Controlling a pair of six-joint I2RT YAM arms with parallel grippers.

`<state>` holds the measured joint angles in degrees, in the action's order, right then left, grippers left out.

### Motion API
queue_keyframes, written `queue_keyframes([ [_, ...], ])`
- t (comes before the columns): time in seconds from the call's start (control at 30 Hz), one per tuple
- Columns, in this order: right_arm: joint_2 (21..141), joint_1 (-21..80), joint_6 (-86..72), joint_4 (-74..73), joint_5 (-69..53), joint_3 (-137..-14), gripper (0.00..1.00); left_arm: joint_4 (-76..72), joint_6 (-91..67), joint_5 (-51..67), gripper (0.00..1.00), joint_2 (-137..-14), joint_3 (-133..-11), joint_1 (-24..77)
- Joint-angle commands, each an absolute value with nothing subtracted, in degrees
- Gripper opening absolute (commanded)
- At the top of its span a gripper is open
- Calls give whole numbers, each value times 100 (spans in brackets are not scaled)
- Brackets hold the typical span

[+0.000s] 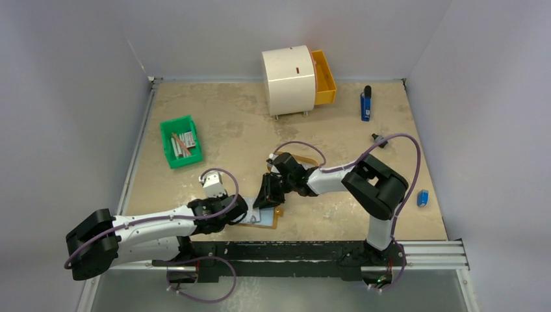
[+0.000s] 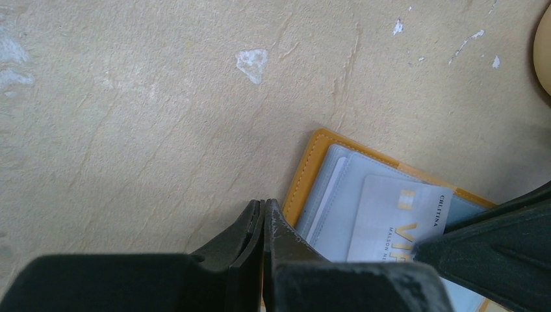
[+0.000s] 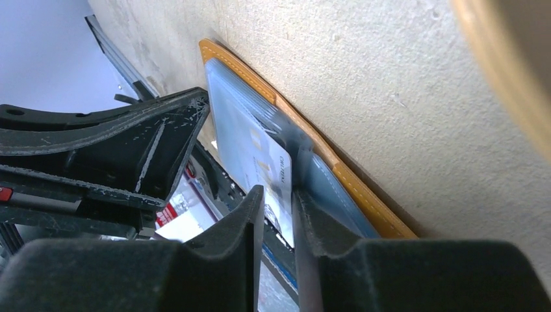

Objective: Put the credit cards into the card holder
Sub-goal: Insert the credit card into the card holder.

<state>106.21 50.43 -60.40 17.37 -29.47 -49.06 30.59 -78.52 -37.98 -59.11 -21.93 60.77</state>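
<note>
Left gripper (image 2: 263,207): black fingers pressed together, tips at the orange stitched border of the wallet (image 2: 334,201); whether they nip the border cannot be told. Wallet: lying open and flat on the table (image 2: 162,117) near its front edge, between the two arms, blue-grey pockets facing up. Card (image 2: 390,214): pale grey with gold lettering, resting over the wallet's pockets at a slant; whether its edge has entered a pocket cannot be told. Right gripper (image 3: 278,195): fingers closing around one edge of that card with a small gap still between them, held low over the wallet's inner face. Left and right fingers stand close together at the wallet, not touching. Tray (image 1: 307,160): tan, just behind the right wrist, mostly hidden by it. Bin (image 1: 166,140): green, left of centre, well apart from the wallet, holding white and brown sticks (image 1: 182,143). Cabinet (image 1: 288,81): white, rounded, at the far edge, with its orange drawer (image 1: 325,81) pulled out to the right. Blue object (image 1: 366,104): upright-lying near the far right corner. Smaller blue object (image 1: 423,197): at the right edge, beside the right arm.
</note>
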Motion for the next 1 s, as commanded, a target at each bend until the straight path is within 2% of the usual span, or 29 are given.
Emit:
queue_keyframes([
  [0.0,10418,5105,-6013,1633,-2885,-5019,20,2942,-7989,-3475,0,-5914,-2085,6082],
  [0.17,10422,5123,-6237,1910,-2858,-4913,4,2906,-8005,-3425,0,-5865,-2059,6082],
  [0.27,10370,5124,-6492,2266,-2727,-4700,0,2863,-8059,-3366,0,-5794,-1980,6082],
  [0.5,10376,5176,-6856,2726,-2472,-4449,0,2758,-8151,-3257,0,-5612,-1798,6085],
  [0.83,10592,5343,-6714,2339,-2443,-4964,0,2720,-8173,-3243,0,-5588,-1799,6083],
  [0.87,10539,5344,-6679,2255,-2403,-4962,2,2774,-8188,-3274,0,-5563,-1814,6082],
  [0.97,10367,5343,-6529,1896,-2320,-4949,22,2925,-8236,-3367,0,-5419,-1821,6084],
])
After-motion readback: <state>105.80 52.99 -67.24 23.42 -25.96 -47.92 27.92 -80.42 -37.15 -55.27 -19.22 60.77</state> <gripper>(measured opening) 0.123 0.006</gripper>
